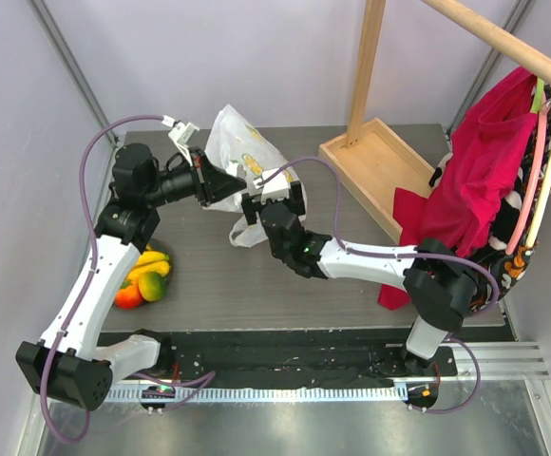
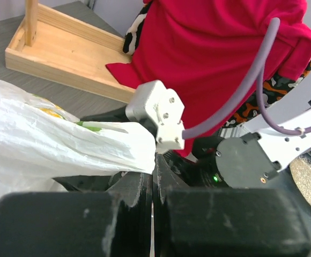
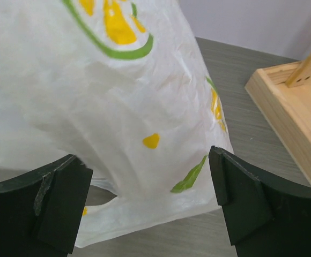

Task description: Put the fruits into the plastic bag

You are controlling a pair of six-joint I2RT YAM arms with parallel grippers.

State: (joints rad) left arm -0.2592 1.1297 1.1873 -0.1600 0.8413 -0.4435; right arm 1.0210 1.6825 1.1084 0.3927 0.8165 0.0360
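Bag-opening step, I think: left claw (image 2: 154, 174) pinches plastic bag (image 1: 233, 142) at back of desk (image 1: 247, 285), right claw (image 3: 150, 209) spread facing it & should next grip opp. edge; fruits (image 1: 144, 278) lie bunched together, near-left.

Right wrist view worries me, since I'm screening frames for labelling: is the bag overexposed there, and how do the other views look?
Right wrist: the plastic bag is bright, but its creases and lemon print are legible. Left wrist: the left gripper is dark and soft at the bottom; the red cloth is sharp. Top external: even light, with glare on the metal floor.
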